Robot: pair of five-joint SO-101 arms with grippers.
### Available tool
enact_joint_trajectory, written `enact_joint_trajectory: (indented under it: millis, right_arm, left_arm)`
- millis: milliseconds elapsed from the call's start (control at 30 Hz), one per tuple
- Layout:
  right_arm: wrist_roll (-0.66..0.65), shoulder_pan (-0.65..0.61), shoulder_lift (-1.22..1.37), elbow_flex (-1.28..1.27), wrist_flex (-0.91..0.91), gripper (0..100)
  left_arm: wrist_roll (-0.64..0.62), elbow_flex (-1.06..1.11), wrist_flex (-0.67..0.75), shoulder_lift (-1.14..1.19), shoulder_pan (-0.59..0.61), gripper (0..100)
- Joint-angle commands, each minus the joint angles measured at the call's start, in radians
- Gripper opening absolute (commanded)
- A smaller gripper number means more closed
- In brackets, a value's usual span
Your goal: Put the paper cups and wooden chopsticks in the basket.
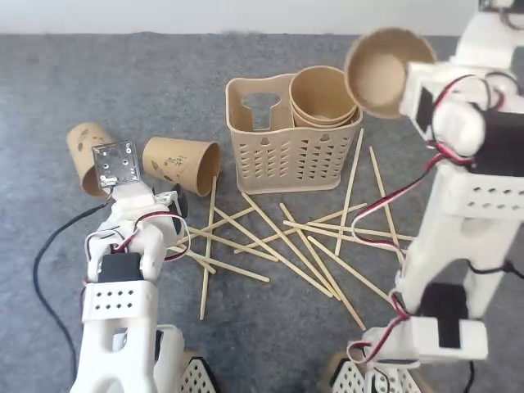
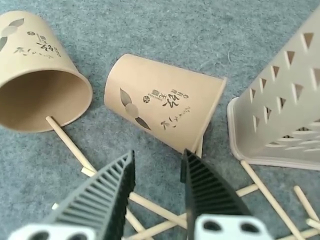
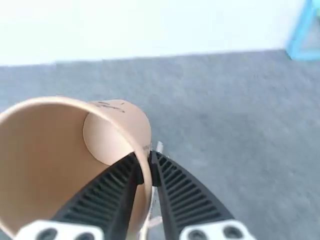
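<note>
While my right gripper (image 3: 145,161) pinches the rim of a brown paper cup (image 3: 50,165) high beside the beige slotted plastic basket (image 1: 286,160), my left gripper (image 2: 157,167) hangs, jaws spread, over a lying brown cup (image 2: 160,102) and scattered wooden chopsticks (image 1: 278,237).

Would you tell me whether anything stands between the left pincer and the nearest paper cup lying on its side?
Nothing visible does: the open left pincer faces the brown paper cup over grey carpet strewn with wooden chopsticks.
</note>
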State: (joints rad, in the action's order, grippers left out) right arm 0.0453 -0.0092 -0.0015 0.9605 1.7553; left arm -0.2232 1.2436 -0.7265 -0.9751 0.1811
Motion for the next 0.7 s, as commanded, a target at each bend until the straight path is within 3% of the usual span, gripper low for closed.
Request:
enact_joint_trajectory:
  millis: [0,233,667]
  right_arm:
    - [0.051,-0.074,0.059,0.152,-0.005,0.8]
    - [0.071,-0.122,0.189,0.167,-0.048,0.8]
    - [0.101,-0.179,0.232,0.166,0.028,0.8]
  left_arm:
    - [0.009,-0.010,0.031,-0.028,0.006,14]
    - [0.009,-0.010,0.031,-0.028,0.006,14]
    - [0.009,-0.010,0.031,-0.028,0.006,14]
